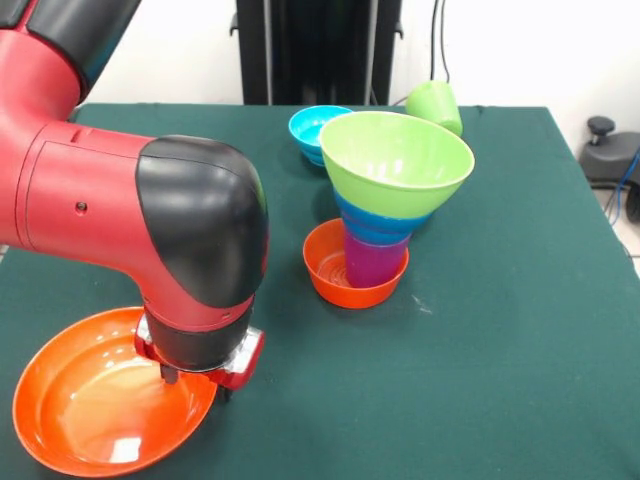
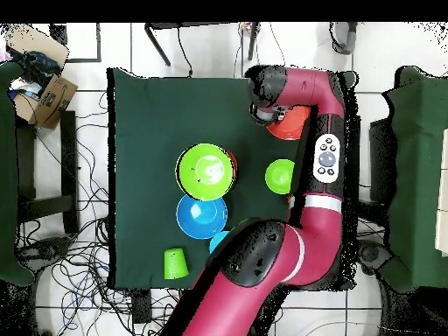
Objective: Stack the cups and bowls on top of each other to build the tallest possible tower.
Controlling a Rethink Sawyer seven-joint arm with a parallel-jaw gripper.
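Observation:
The tower (image 1: 385, 215) stands mid-table: a small orange bowl (image 1: 335, 275) at the bottom, a purple cup (image 1: 372, 262), blue layers, and a large lime green bowl (image 1: 397, 160) on top. From above it shows as the green bowl (image 2: 206, 171). A large orange bowl (image 1: 95, 405) sits at the front left, partly under the arm in the overhead view (image 2: 289, 129). My gripper (image 1: 197, 384) is low over that bowl's right rim, and its wrist housing hides how it meets the rim. A lime green cup (image 1: 435, 105) lies on its side at the back. The orange cup is out of view.
A light blue bowl (image 1: 315, 130) sits behind the tower. The overhead view shows a light blue bowl (image 2: 202, 216) beside the tower, a lime green bowl (image 2: 280, 176) near my arm, and the green cup (image 2: 176, 263) by the table edge. My arm's elbow (image 1: 200, 230) blocks the table's left middle.

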